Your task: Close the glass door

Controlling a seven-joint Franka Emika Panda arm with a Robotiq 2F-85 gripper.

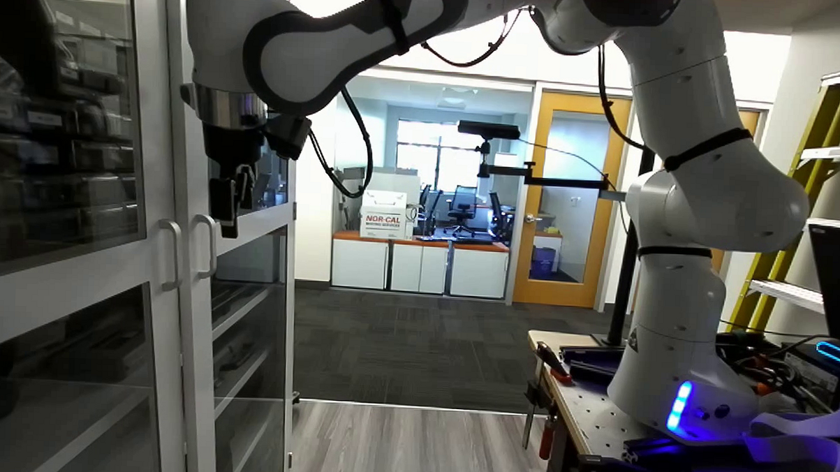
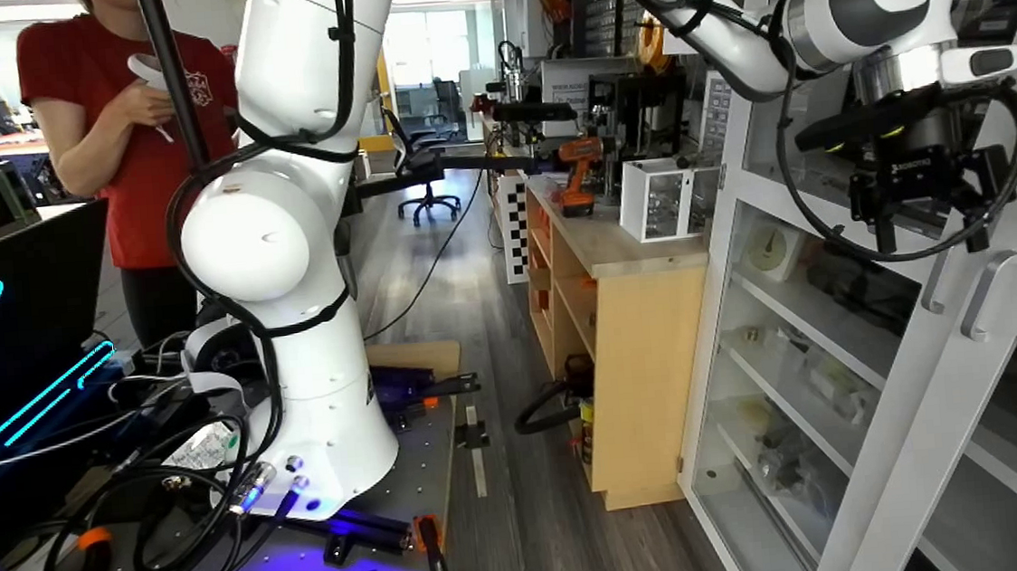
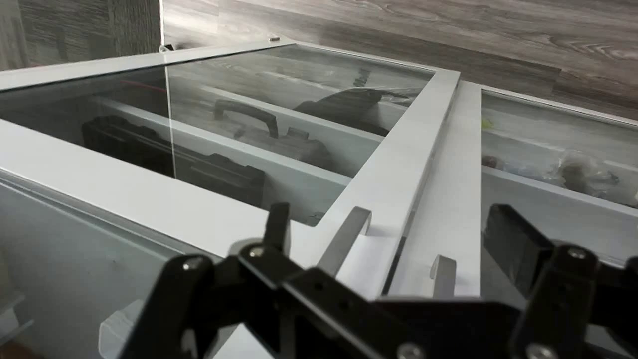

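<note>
Glass door [image 3: 389, 172], left of its twin [image 3: 457, 189] in wrist view; looks nearly flush, latching unclear. Expect stiff, weighty swing, fragile if knocked. Your gripper [image 2: 931, 239] gapes, holding nothing. Take hold at handle [image 3: 345, 240] or press frame [image 1: 260, 223] gently. Wood-look floor [image 1: 399, 445] below; grey carpet [image 1: 402, 351] beyond.

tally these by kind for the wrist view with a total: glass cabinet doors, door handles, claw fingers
Glass cabinet doors: 2
Door handles: 2
Claw fingers: 2
Total: 6
</note>
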